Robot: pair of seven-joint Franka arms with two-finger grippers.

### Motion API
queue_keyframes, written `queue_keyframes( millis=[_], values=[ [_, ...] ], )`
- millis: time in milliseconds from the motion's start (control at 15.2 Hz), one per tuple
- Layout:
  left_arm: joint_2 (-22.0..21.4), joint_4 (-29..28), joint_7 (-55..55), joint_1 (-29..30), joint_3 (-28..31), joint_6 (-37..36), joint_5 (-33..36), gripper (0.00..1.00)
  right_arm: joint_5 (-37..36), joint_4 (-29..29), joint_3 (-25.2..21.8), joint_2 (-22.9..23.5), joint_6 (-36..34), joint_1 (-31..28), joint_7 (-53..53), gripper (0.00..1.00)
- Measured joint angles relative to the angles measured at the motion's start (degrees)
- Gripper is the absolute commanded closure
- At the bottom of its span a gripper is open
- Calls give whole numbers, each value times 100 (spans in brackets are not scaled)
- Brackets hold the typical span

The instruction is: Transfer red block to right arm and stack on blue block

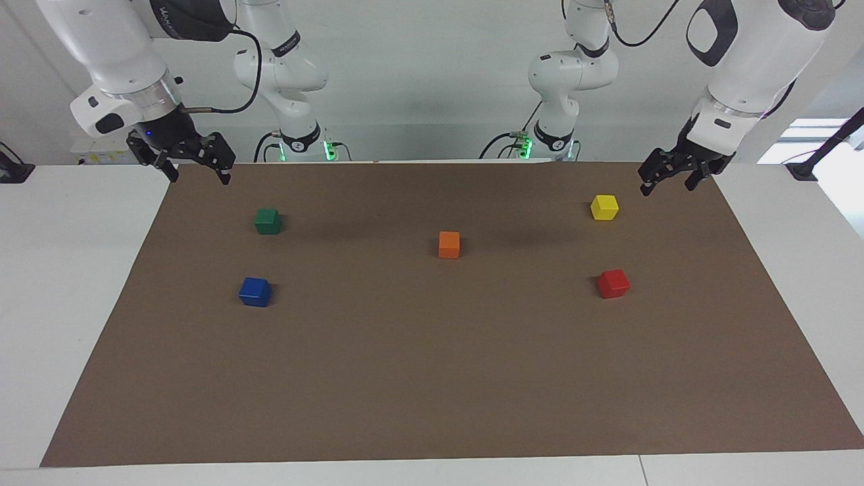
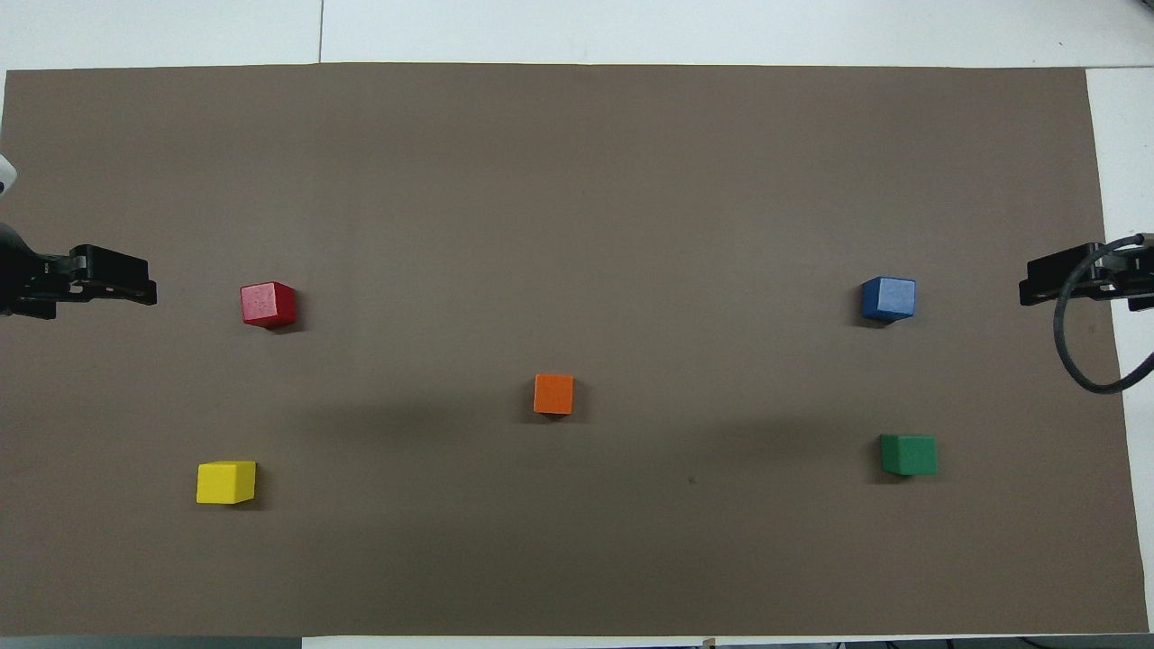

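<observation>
The red block (image 1: 613,283) (image 2: 268,305) lies on the brown mat toward the left arm's end of the table. The blue block (image 1: 255,291) (image 2: 888,298) lies on the mat toward the right arm's end. My left gripper (image 1: 667,186) (image 2: 149,281) is open and empty, raised over the mat's edge at the left arm's end, apart from the red block. My right gripper (image 1: 198,177) (image 2: 1032,281), with a small blue light, is open and empty, raised over the mat's edge at the right arm's end, apart from the blue block.
An orange block (image 1: 449,244) (image 2: 554,394) lies mid-mat. A yellow block (image 1: 604,207) (image 2: 226,482) lies nearer to the robots than the red block. A green block (image 1: 268,221) (image 2: 908,454) lies nearer to the robots than the blue block. The brown mat (image 1: 432,378) covers most of the white table.
</observation>
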Motion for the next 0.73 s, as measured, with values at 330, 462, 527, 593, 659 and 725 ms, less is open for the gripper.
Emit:
queue_keyframes(
  millis=[330,462,527,593,659,725],
  values=[
    [0,-5,-1,0,-2,-4,0,0,0,0,0,-1,0,0,0,0],
    [1,-45,-3,0,9,-61,0,0,0,0,0,-2,0,1,0,0],
    [-1,-93,-20,0,14,-75,0,0,0,0,2,-2,0,4,0,0],
    [-2,-148,-71,0,15,-58,-3,0,0,0,6,-2,0,10,0,0],
    [-2,-202,-156,0,15,15,-26,0,0,0,10,-2,0,18,0,0],
    [-2,-255,-207,0,12,155,-54,0,0,0,16,-3,-2,23,-2,0]
  ],
)
